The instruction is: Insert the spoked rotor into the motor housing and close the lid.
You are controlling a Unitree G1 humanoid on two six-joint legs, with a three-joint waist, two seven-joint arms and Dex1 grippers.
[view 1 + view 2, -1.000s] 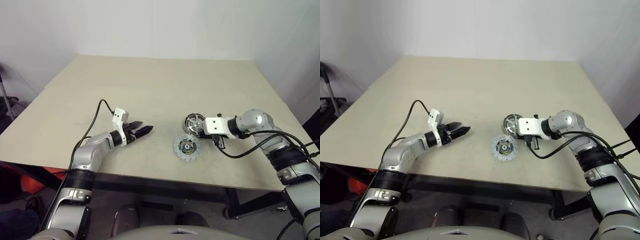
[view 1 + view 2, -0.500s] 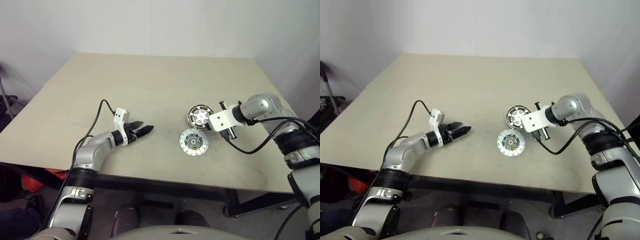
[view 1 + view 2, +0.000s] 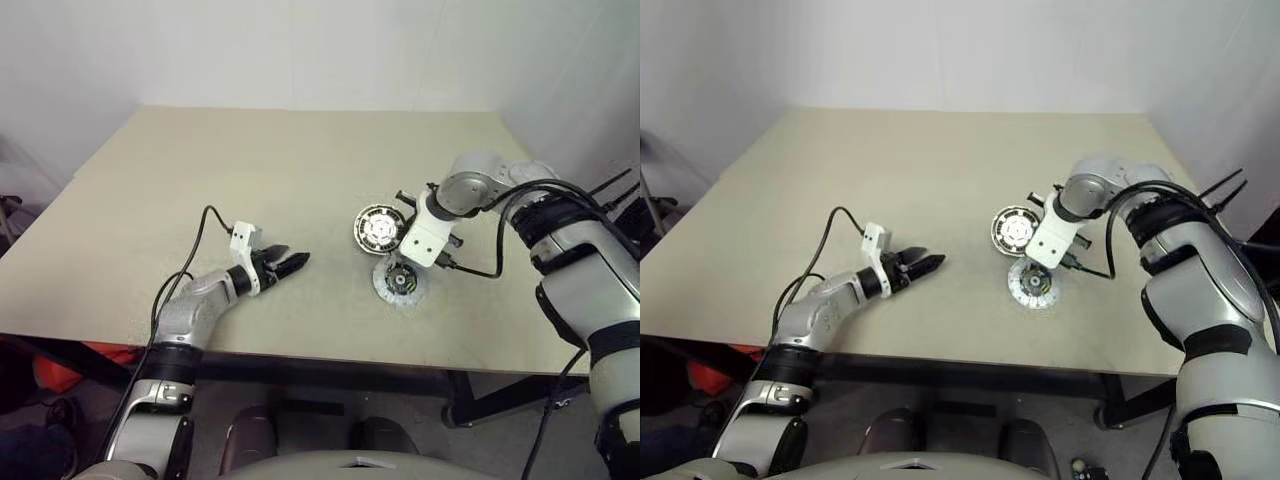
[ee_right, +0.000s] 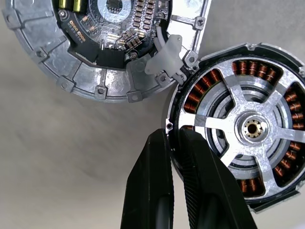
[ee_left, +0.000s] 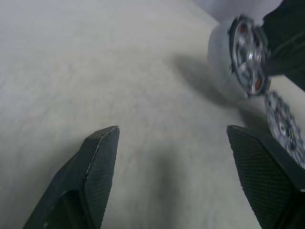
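Observation:
The motor housing (image 4: 213, 76), a dark cup with copper coils, has the spoked rotor (image 4: 251, 129) sitting in it. My right gripper (image 4: 172, 136) points steeply down and is shut on the housing's rim. In the left wrist view the housing (image 5: 220, 45) is held tilted in the air. The lid (image 3: 400, 283) hangs tilted beside it with its dark centre and green-yellow bits facing up, and it touches the housing's edge (image 4: 183, 64). My left gripper (image 5: 171, 129) hovers low over the table to the left of the parts, open with nothing between its fingers.
Everything is above a beige table (image 3: 300, 160) against a white wall. The table's front edge (image 3: 330, 350) runs close in front of the lid. Black cables (image 3: 480, 272) loop from both wrists.
My right wrist has rolled over and risen, from reaching in level from the right to pointing down from above, still gripping the housing. The left arm has stayed put.

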